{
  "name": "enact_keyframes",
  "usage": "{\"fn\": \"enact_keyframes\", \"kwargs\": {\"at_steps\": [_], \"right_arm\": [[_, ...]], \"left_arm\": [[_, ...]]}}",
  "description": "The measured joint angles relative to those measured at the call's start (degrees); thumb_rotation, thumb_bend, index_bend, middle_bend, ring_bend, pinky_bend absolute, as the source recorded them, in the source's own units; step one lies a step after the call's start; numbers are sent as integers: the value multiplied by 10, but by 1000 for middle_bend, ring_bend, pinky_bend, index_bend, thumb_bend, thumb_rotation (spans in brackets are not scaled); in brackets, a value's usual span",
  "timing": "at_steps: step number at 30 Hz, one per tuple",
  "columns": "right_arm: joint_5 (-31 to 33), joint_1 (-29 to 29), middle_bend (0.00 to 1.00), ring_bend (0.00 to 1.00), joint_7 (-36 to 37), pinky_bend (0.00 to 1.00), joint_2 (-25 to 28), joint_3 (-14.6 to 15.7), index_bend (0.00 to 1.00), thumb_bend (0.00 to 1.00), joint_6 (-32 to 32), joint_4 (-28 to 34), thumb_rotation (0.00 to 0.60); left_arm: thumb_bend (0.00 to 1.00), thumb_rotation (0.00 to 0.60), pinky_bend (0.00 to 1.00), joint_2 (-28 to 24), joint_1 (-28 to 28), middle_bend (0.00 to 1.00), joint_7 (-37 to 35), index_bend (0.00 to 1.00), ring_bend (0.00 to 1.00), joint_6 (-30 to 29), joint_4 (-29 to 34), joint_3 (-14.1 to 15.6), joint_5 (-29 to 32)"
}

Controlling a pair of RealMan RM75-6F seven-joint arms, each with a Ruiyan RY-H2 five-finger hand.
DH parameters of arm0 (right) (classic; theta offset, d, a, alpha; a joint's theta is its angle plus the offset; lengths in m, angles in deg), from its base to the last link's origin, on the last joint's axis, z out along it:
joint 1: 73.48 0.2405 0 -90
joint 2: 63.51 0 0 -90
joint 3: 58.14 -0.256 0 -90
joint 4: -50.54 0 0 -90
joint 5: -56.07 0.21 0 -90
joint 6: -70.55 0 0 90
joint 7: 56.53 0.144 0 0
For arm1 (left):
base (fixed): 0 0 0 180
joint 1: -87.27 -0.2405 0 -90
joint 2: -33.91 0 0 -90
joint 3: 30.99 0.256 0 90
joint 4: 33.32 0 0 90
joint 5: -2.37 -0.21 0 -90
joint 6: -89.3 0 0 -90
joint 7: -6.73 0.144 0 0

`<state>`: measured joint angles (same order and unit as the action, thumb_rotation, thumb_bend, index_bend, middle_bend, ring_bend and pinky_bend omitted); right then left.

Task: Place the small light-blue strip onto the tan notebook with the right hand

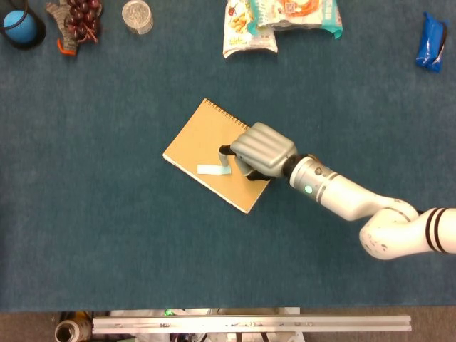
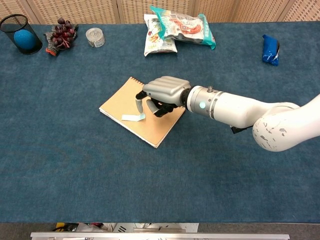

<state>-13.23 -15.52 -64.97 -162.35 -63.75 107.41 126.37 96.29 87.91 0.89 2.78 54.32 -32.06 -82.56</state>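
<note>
The tan spiral notebook [image 1: 194,142] [image 2: 119,103] lies tilted at the middle of the blue table. The small light-blue strip [image 1: 211,169] [image 2: 130,118] lies flat on its near part. My right hand [image 1: 261,148] [image 2: 165,90] hovers palm down over the notebook's right half, most fingers curled under the palm. One grey finger [image 1: 224,160] [image 2: 139,106] points down and touches the strip's right end. I cannot see the strip held between any fingers. The left hand shows in neither view.
Snack bags [image 1: 281,18] [image 2: 175,27] lie at the back centre, a blue packet [image 1: 432,41] [image 2: 270,50] at the back right. At the back left stand a small tin [image 1: 137,16] [image 2: 94,37], grapes [image 1: 78,18] [image 2: 61,34] and a black mesh cup [image 1: 20,25] [image 2: 20,34].
</note>
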Motion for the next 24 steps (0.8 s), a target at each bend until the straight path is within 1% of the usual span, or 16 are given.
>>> {"fn": "enact_keyframes", "kwargs": {"at_steps": [9, 24], "right_arm": [[19, -6, 1000, 1000, -28, 1000, 1, 12, 426, 1000, -8, 1, 588], [41, -6, 1000, 1000, -55, 1000, -7, 14, 426, 1000, -13, -3, 590]], "left_arm": [[309, 600, 168, 3, 0, 199, -4, 69, 256, 4, -5, 1, 0], [309, 600, 168, 5, 0, 199, -7, 69, 256, 5, -8, 1, 0]]}}
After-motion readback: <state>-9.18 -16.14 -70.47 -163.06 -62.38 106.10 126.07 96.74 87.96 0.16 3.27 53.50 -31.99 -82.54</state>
